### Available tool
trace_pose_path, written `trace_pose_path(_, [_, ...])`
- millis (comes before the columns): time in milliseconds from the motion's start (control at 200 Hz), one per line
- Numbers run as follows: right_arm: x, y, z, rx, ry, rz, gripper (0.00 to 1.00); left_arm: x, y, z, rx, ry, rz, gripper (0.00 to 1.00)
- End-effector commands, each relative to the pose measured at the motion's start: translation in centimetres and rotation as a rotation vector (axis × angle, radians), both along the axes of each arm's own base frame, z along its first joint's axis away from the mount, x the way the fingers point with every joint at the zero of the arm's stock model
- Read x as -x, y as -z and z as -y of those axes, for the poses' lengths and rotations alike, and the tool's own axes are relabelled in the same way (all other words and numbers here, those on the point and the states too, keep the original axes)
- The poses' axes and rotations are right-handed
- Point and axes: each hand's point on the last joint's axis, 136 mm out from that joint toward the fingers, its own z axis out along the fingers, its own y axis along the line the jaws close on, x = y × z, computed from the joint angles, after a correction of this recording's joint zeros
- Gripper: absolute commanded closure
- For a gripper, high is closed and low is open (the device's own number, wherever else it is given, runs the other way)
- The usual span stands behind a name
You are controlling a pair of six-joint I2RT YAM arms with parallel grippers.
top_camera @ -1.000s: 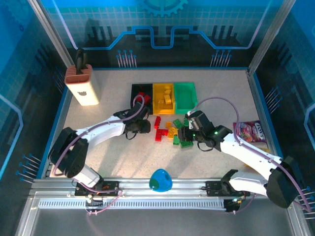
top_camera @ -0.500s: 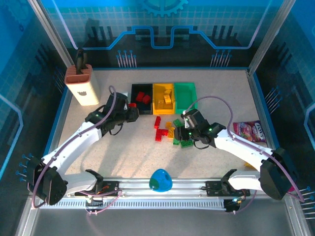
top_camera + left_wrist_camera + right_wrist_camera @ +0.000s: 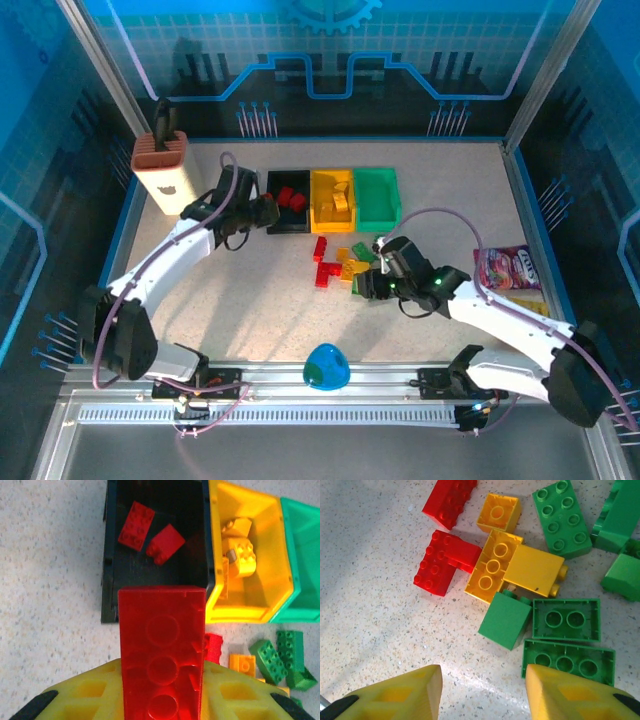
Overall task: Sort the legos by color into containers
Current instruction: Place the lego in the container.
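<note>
- Robot lab cell: speckled table (image 3: 250, 310) fenced by aluminium posts (image 3: 105, 75).
- Blue wall panels (image 3: 420, 40) with gear graphics.
- Mounting rail (image 3: 340, 412) along the near edge.

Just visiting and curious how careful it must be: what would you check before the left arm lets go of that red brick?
1. Grip: red brick clamped in left pincer: ok.
2. Brick fully over black bin: cannot tell; its tip sits about at the bin's near wall.
3. Bin holds only red bricks: ok.
4. Free floor in the bin: ok.
5. Right pincer open above loose green bricks, touching none: ok.
</note>
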Motion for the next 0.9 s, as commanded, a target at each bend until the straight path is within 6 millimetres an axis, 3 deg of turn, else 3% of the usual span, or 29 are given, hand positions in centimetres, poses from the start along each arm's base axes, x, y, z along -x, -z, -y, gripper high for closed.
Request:
trace_pose_path(0, [1.0,0.6,1.0,0.009,0.031,-0.013,0.52,-2.6,-1.5,0.5,0.012,0.027,0.046,0.74])
trace_pose_path(155, [1.3,0.6,1.0,0.003,0.03,-0.012,0.51,-5.4,-0.8,1.2,-0.008,0.041,0.028,0.73])
trace_pose_path(335, [1.5,0.1,0.1,0.002,0.005,-0.014,0.49,-8.8,1.3,1.3,-0.057,0.034,-0.02,0.71])
trace_pose_path(495, [1.7,-0.5,-0.6,0.02,-0.023,-0.004,0.47,-10.8,2.6,1.6,-0.051,0.035,-0.039,0.66])
trace_pose_path(535, [1.7,-0.6,-0.7,0.022,-0.026,-0.003,0.46,-11.2,2.8,1.6,-0.062,0.035,-0.047,0.58])
trace_pose_path(580, [1.7,-0.7,-0.9,0.024,-0.029,-0.003,0.45,-11.5,2.4,1.4,-0.078,0.024,-0.056,0.27])
trace_pose_path(605, [1.7,-0.8,-0.9,0.025,-0.027,-0.003,0.44,-11.5,2.1,1.4,-0.081,0.023,-0.059,0.19])
trace_pose_path(655, [1.6,-0.8,-1.1,0.027,-0.028,-0.002,0.41,-11.0,0.7,1.7,-0.072,0.034,-0.032,0.15])
trace_pose_path(770, [1.2,-0.7,-1.6,0.033,-0.028,0.001,0.39,-9.1,-2.9,2.0,-0.047,0.036,0.101,0.11])
trace_pose_path(896, [0.1,-1.0,-2.7,0.043,-0.035,0.006,0.37,-5.1,-3.7,1.8,-0.023,0.03,0.168,0.11])
